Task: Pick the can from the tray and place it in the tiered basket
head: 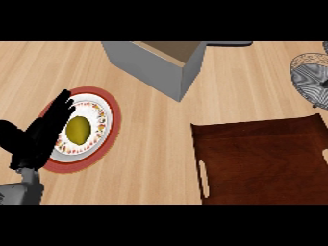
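A dark brown wooden tray with two slot handles lies at the lower right of the counter. No can shows on it or anywhere else in the head view. The tiered basket, made of grey wire mesh on a dark post, stands at the upper right and is partly cut off by the edge. My left hand is open at the left, fingers straight and pointing up, resting over the left side of a plate. It holds nothing. My right hand does not show.
A patterned plate on a red mat holds a yellow-green round fruit. An open grey box stands at the top centre. Bare wooden counter lies between the plate and the tray.
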Motion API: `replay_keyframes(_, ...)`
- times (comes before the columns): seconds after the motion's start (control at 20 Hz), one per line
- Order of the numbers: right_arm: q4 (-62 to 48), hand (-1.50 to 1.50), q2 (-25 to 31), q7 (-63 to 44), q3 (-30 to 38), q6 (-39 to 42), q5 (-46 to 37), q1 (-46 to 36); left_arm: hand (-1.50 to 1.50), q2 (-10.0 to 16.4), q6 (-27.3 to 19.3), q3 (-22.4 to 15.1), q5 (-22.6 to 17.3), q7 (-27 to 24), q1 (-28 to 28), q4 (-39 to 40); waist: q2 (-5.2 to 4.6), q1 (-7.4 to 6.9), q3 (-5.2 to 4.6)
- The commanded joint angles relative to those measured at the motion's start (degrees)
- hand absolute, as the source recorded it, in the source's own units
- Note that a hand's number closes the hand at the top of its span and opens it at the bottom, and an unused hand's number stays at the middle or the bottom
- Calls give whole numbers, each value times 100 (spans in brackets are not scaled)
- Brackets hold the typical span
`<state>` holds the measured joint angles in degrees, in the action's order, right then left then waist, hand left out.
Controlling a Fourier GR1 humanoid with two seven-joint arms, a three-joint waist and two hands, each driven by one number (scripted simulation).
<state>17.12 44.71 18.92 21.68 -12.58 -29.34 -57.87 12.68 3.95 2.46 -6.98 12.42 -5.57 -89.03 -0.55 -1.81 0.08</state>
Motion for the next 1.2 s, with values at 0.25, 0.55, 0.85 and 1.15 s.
replay_keyframes(0.25,-248,-150,183,-53,1048,519,1094,-355,0,-70,-126,-6,85,191,-179,-1,-6,43,5)
replay_keyframes(0.55,-365,-150,733,-221,1861,900,1902,-426,0,130,91,211,7,-113,-12,153,-14,53,4)
replay_keyframes(0.85,-424,-150,1513,-261,2273,776,2232,-72,0,66,119,162,-92,89,12,-174,-24,8,11)
replay_keyframes(1.15,-630,-150,2369,-231,2616,1312,2507,665,0,40,88,272,-55,-113,-85,174,-41,84,17)
